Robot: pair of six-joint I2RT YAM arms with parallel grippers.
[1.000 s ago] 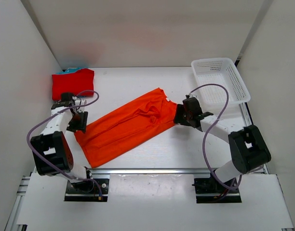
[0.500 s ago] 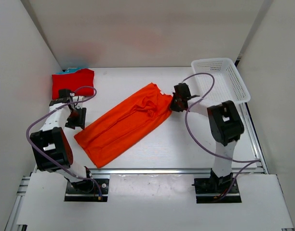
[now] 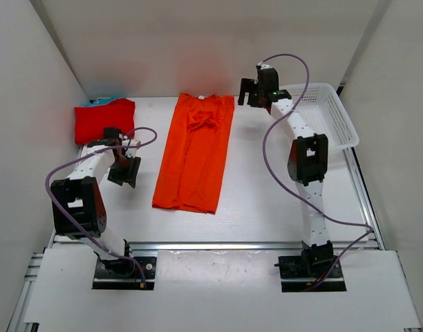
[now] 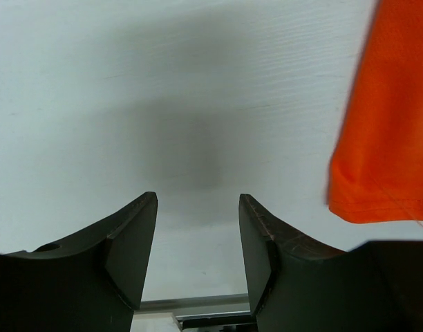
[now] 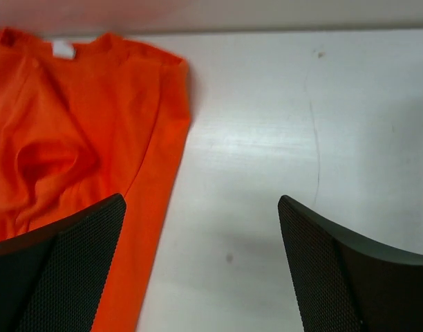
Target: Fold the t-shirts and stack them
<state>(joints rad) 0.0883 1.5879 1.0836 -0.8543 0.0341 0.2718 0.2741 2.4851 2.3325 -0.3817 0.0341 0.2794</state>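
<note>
Orange shirt [image 3: 195, 155] lies in a strip well left of the basket [image 3: 347, 117], light and floppy I reckon, so with left gripper [image 4: 198, 200] and right gripper [image 5: 201, 200] both spread empty I'd pinch hem corners.

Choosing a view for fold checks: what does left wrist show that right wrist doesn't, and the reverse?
Only left wrist: the orange shirt at its hem corner, lying to the right of the open left claw.

Only right wrist: the collar with its white tag and a bunched fold, to the left of the open right claw.

Both: the same shirt at one side of the picture, the white table beneath, and a claw holding nothing.
</note>
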